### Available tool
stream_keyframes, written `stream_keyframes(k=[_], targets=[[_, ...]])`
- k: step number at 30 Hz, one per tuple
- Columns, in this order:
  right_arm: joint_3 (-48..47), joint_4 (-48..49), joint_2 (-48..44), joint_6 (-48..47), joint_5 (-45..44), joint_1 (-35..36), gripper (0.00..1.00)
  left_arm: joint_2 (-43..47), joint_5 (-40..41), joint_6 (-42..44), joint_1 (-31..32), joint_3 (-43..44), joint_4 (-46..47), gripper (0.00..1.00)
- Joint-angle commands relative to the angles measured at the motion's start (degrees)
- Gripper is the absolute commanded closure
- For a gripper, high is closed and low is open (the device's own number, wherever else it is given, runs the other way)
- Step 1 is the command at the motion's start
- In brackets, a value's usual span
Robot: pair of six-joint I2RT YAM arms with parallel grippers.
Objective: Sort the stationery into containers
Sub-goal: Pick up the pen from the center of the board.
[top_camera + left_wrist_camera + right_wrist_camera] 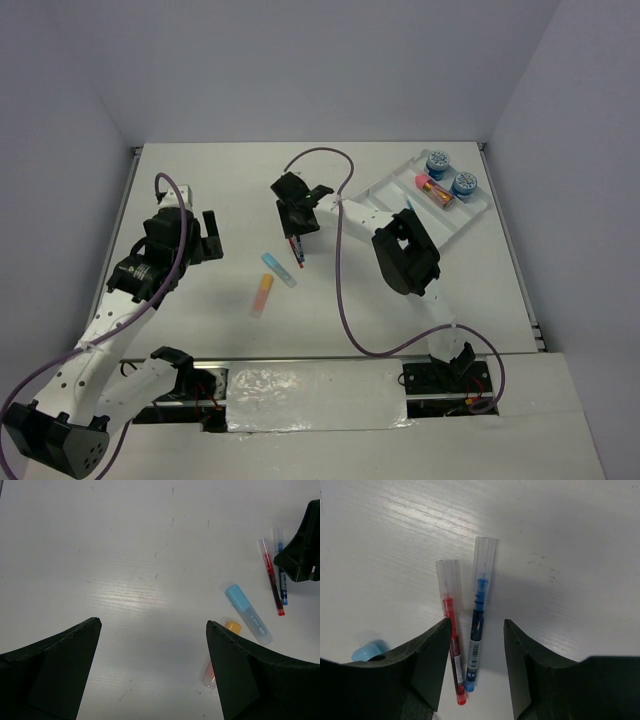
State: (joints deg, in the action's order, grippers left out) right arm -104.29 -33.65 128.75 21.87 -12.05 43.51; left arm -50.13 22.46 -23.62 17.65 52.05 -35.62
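A red pen (451,630) and a blue pen (479,615) lie side by side on the white table. My right gripper (477,630) is open just above them. The blue pen lies between its jaws and the red pen runs along the left finger's inner edge. In the top view the right gripper (297,222) is mid-table over the pens (298,252). A light-blue bar (279,269) and an orange bar (262,294) lie just in front. My left gripper (205,235) is open and empty to their left. The white tray (450,222) holds two blue jars (437,163) (464,184) and a pink-orange tube (434,191).
The left wrist view shows the light-blue bar (248,614), the orange bar (232,626) partly behind my right finger, both pens (271,577) and the right gripper's black body (302,545). The purple cable (343,290) of the right arm loops over the table.
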Motion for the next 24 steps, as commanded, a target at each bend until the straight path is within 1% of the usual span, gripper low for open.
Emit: stream_keyframes(k=[1, 10, 12, 13, 17, 21, 22, 24], targets=[[0.67, 1.3, -2.1, 1.51, -1.92, -0.09, 0.47, 0.82, 0.83, -0.47, -0.51, -0.2, 0.72, 0.01], [0.05, 0.43, 0.8, 1.51, -3.06, -0.18, 0.58, 1.26, 0.04, -0.29, -0.51, -0.2, 0.9, 0.01], [0.23, 0.25, 1.59, 1.34, -2.98, -0.18, 0.62, 1.26, -0.13, -0.29, -0.51, -0.2, 0.99, 0.01], [0.05, -0.01, 1.85, 1.25, -2.98, -0.18, 0.65, 1.26, -0.13, -0.29, -0.51, -0.2, 0.9, 0.01], [0.75, -0.63, 2.91, 0.98, -2.45, -0.26, 0.66, 1.44, -0.13, -0.29, -0.51, -0.2, 0.9, 0.01], [1.9, -0.01, 2.65, 0.63, -1.48, -0.79, 0.7, 1.61, -0.13, -0.29, -0.51, -0.28, 0.9, 0.01], [2.07, -0.01, 2.47, 0.37, -1.13, -0.88, 0.72, 1.61, -0.13, -0.29, -0.51, -0.28, 0.9, 0.01], [2.95, 0.34, 1.78, -0.42, 0.62, -1.4, 0.92, 1.53, -0.13, -0.2, -0.51, -0.28, 0.9, 0.01]])
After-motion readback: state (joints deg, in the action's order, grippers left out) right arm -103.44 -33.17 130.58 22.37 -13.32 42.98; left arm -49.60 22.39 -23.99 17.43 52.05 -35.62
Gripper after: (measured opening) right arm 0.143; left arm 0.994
